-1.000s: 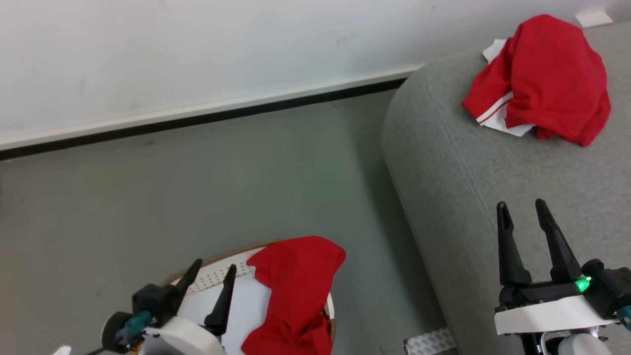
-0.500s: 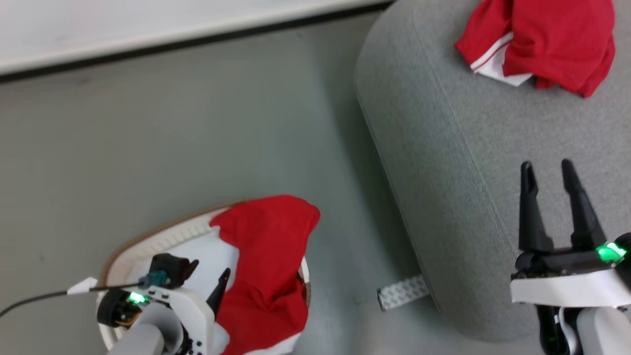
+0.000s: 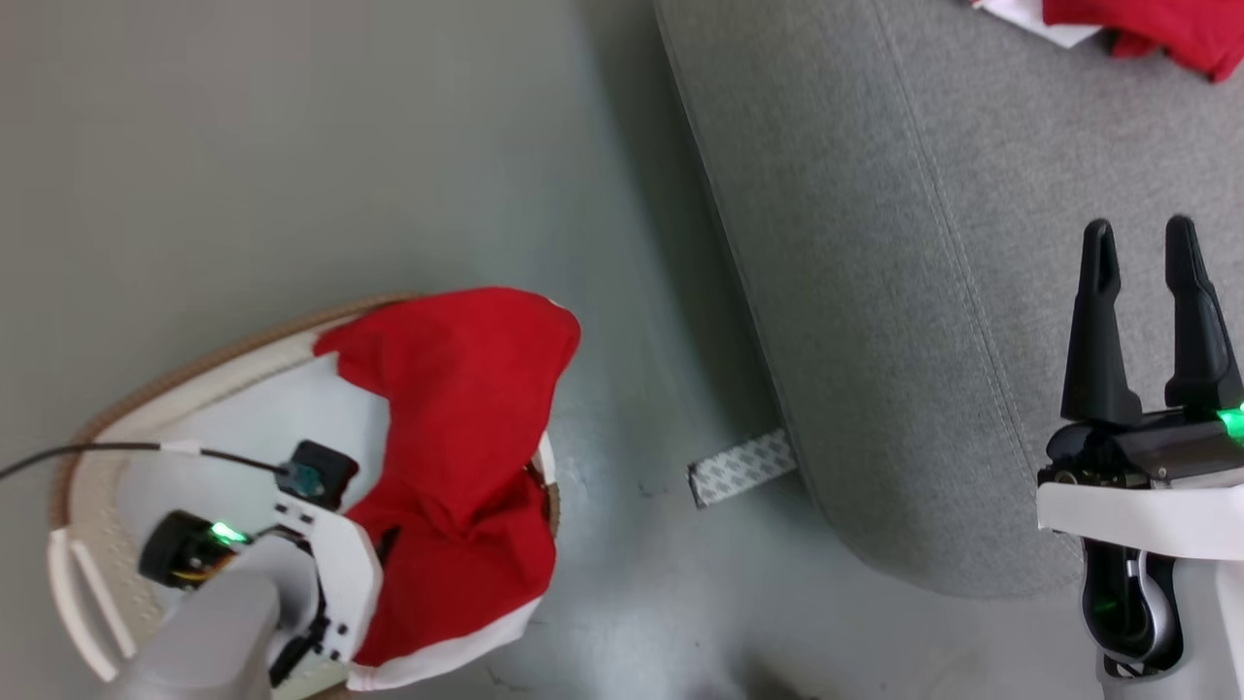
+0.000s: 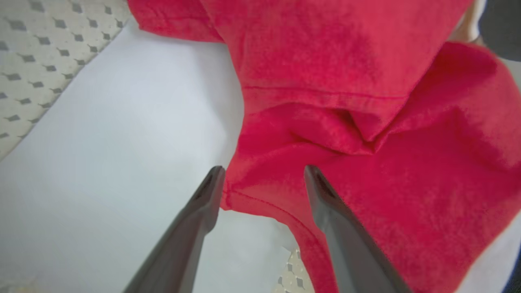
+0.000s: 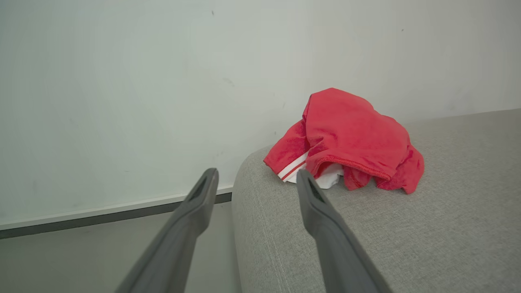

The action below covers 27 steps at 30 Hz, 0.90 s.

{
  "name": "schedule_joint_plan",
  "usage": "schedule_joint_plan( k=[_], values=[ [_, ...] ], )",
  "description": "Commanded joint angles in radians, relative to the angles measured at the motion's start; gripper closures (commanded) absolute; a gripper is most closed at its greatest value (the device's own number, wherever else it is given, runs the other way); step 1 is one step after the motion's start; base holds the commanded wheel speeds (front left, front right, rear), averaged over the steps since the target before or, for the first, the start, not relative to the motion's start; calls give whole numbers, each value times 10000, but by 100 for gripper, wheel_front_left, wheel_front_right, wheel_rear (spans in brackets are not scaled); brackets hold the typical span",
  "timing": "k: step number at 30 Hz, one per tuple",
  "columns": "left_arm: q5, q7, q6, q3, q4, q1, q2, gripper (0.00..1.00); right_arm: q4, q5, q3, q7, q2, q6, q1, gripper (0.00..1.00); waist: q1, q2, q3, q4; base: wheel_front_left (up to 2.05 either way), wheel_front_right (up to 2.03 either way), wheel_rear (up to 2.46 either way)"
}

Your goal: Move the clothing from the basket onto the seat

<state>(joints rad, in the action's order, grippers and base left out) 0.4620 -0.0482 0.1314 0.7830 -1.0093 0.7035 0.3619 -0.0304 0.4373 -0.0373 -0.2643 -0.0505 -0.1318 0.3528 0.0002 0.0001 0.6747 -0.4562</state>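
Note:
A red piece of clothing [image 3: 457,418] hangs over the right side of the cream basket [image 3: 194,362], part inside and part draped over the rim. My left gripper [image 4: 263,169] is down inside the basket and open, its fingertips on either side of a folded hem of that clothing [image 4: 366,122]. A second red garment [image 5: 354,138] with white stripes lies on the grey seat [image 3: 923,292], seen at the top edge in the head view [image 3: 1166,19]. My right gripper [image 3: 1139,228] hovers open and empty over the seat's near edge.
A pale cloth pad [image 4: 122,142] lines the basket's floor beside its perforated wall [image 4: 32,40]. A patterned strip [image 3: 743,467] lies on the grey floor at the seat's foot. A black cable [image 3: 97,449] runs to my left wrist. A white wall with a dark baseboard [image 5: 122,211] stands behind the seat.
The head camera has tilted down, so the whole scene has slid up. My left gripper has dropped into the basket onto the red garment. The right gripper stays open.

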Motion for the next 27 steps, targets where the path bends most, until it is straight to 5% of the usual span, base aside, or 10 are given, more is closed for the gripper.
schedule_joint_plan(
  k=[1, 17, 18, 20, 27],
  values=[
    [79, -29, -14, 32, -67, 107, 101, 0, -36, 92, -31, 0, 0, 22, 116, 0, -2, -1, 377, -266, 0, 0, 0],
    [957, -797, -14, 1623, -1105, 1027, 369, 0, -346, 694, -114, 0, 0, 22, -137, 0, -2, -1, 1306, -686, 0, 0, 0],
    [1007, -799, -14, 1701, -1141, 1055, 383, 15, -354, 697, -107, 0, 0, 22, -161, 0, -2, -1, 1320, -686, 0, 0, 0],
    [1112, -760, -14, 1855, -1181, 1118, 406, 95, -381, 714, -107, 0, 0, 22, -183, 0, -2, -1, 1341, -688, 0, 0, 0],
    [1582, -494, -14, 2281, -1101, 1312, 483, 100, -263, 796, -205, -2, 0, 22, -10, 0, -2, -1, 1300, -699, 0, 0, 0]
  ],
)
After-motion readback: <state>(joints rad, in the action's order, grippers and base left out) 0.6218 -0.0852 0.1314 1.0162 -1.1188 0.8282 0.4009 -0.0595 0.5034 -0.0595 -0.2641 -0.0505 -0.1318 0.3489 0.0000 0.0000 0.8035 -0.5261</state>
